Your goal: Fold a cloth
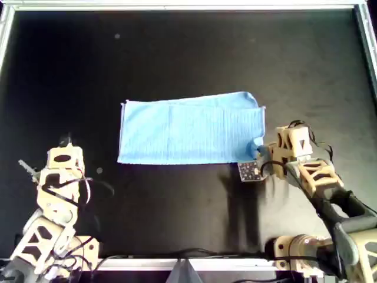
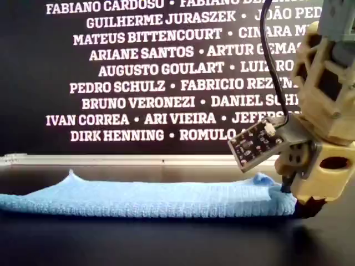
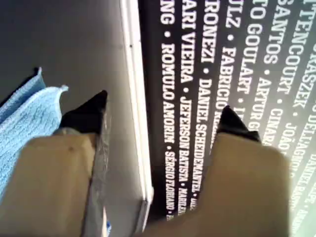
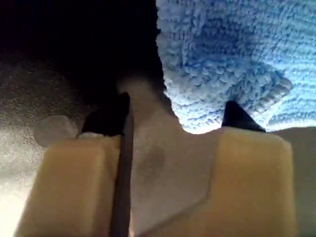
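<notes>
Black matte tabletop [image 1: 188, 53], silver edge rail [image 1: 177, 7]; dark backdrop [image 2: 33, 66], white printed names.

Dim scene on a matte black surface [image 1: 177, 53]. The right hand [image 4: 168, 118] is blurred close up, its shadow dark just beside it; overhead corners glare white.

Bench [image 1: 177, 59]: flat matte black surface filling the overhead view, with faint pale specks. Metal rim [image 1: 177, 7]: light silver strip along the far edge and both sides in the overhead view. Backdrop panel [image 2: 138, 66]: black, upright behind the far rim in the exterior view, printed with rows of white names in capitals.
</notes>
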`<state>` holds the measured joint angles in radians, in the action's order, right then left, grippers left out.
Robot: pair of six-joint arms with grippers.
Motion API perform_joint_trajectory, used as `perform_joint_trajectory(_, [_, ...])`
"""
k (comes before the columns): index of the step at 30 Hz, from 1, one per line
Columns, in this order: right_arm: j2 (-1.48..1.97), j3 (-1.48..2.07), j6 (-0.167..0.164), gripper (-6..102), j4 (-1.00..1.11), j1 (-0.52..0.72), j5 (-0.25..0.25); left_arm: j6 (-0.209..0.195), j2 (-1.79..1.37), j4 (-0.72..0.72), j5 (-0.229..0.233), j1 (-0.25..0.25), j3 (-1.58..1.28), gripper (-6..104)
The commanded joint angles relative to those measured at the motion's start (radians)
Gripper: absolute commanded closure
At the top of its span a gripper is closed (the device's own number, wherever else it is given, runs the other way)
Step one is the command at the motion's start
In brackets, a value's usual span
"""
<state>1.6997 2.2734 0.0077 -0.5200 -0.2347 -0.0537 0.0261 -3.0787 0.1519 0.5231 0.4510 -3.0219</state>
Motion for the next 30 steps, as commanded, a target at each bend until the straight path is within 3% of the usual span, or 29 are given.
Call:
perform_joint_trajectory(1, [0.061,-0.031,-0.012,14,0.026,0.002,-0.008,0.006,-0.012,-0.006,0.011,0.003,0.012,21])
perform_joint_trajectory(8, [0.262,0.1,0.005,-2,0.02,0.003,-0.006,0.006,-0.011,-0.006,0.011,0.003,0.012,21])
perform_joint_trajectory(15, [0.291,0.118,0.003,-2,0.023,0.0,-0.008,0.006,-0.011,-0.006,0.011,0.003,0.012,21])
perform_joint_trajectory(30, [-0.095,-0.149,0.005,-2,0.026,0.0,-0.008,0.006,-0.011,-0.006,0.011,0.003,0.012,21])
